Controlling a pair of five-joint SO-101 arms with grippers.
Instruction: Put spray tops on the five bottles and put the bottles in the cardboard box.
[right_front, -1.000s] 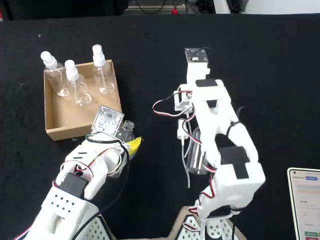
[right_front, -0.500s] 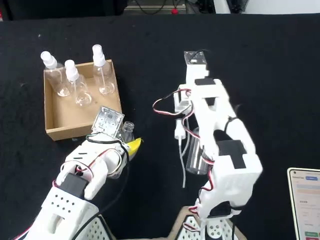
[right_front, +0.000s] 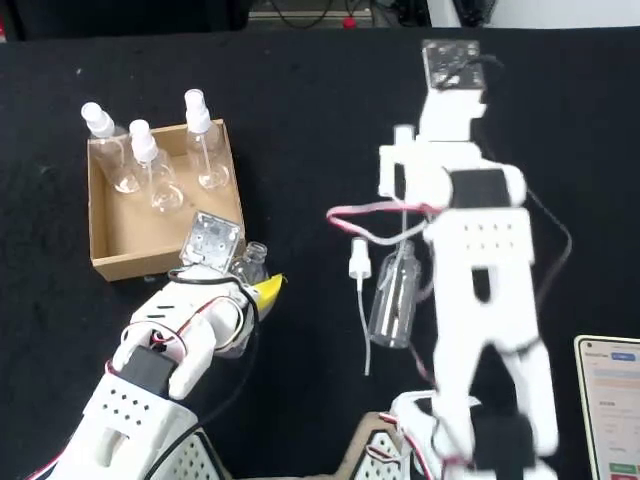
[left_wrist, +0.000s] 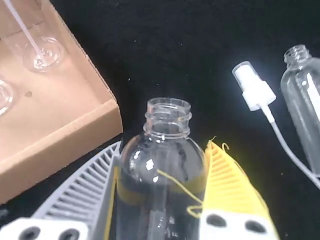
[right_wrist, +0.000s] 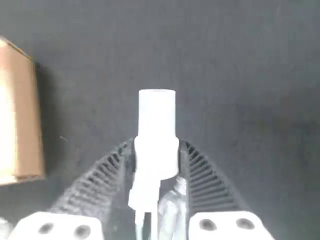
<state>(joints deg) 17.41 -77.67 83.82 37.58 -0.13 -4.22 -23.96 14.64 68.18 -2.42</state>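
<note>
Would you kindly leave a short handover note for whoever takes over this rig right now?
Left pincer: shut on an open bottle, beside the near corner of the cardboard box.
Right pincer: shut on a spray top, held over the table.
Done: three topped bottles stand in the box.
On the table: a second open bottle lies with a loose spray top beside it.
Left to do: top both open bottles, then box them.
</note>
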